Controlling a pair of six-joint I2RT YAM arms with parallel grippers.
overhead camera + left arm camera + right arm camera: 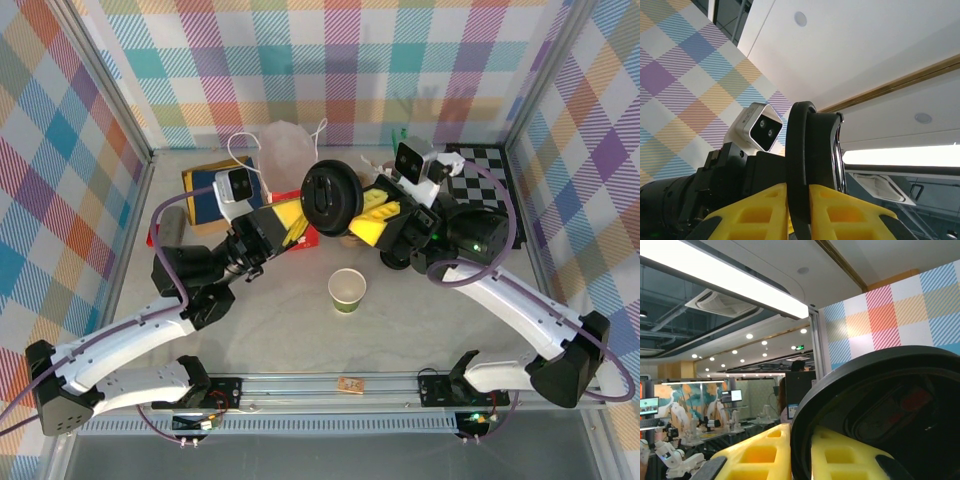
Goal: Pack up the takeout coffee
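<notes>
Left gripper (300, 216), right gripper (362, 214): each tight on opposite rim edges of black lid (330, 198), well above table (290, 325).

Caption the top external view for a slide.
Left end effector and right end effector pinch one black lid; lidless green cup nearby.

Lidless cup (347, 290) on grey table (290, 335)

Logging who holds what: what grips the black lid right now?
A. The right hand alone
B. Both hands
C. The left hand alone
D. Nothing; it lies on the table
B: the left hand and the right hand each pinch the black lid by its rim between yellow fingers, in mid-air.
</notes>
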